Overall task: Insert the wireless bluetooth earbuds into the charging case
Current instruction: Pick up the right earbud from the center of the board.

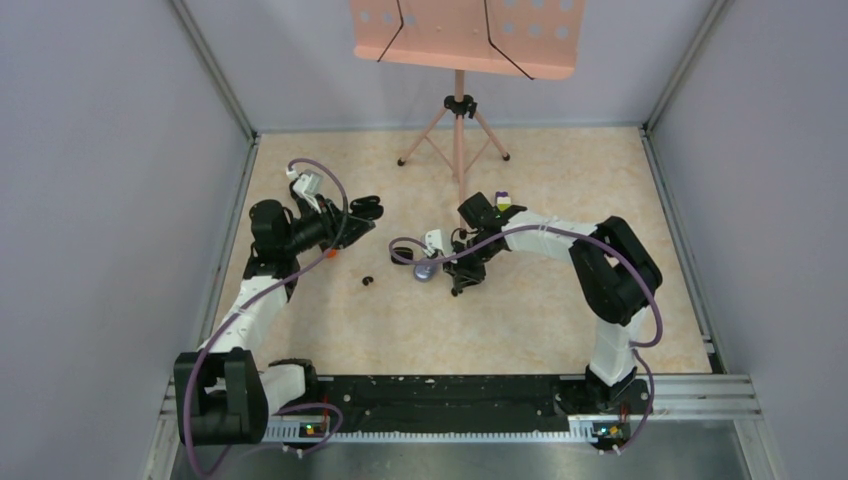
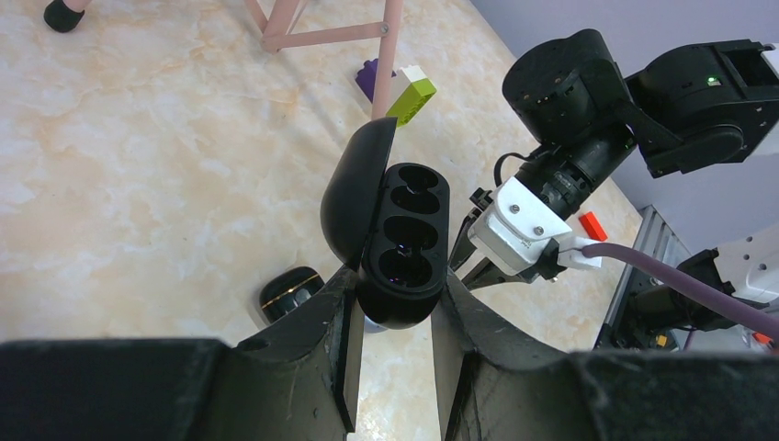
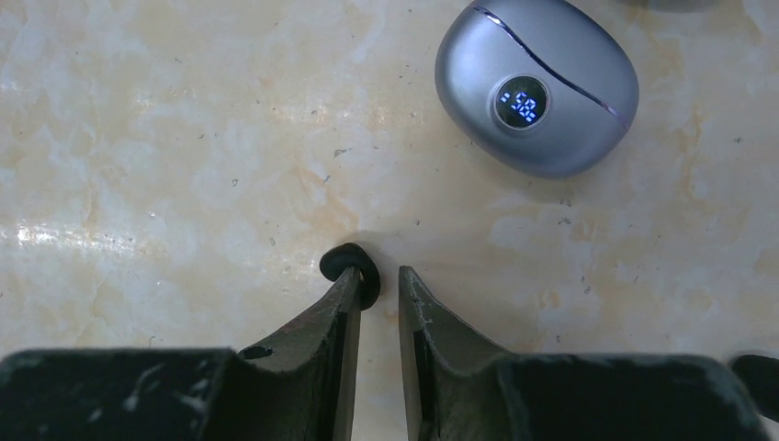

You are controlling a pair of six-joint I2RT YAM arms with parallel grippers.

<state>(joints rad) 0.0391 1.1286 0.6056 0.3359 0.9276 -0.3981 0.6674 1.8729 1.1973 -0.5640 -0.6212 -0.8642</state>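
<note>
Right claw (image 3: 378, 277) narrowly parted, empty. Small black comma-shaped earbud (image 3: 349, 268) at 11 o'clock of its tips: judged light, rigid, slick; pinch across body. Left claw (image 2: 397, 283) clamps open black charging case (image 2: 404, 220).

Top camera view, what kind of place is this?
Probably a robot lab test cell: plain grey walls enclose a marble-patterned table, with robot arms bolted to a metal rail.

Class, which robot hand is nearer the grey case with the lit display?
Right. The right hand is low over the table just beside the grey case; the left hand is farther off, holding an open black case.
</note>
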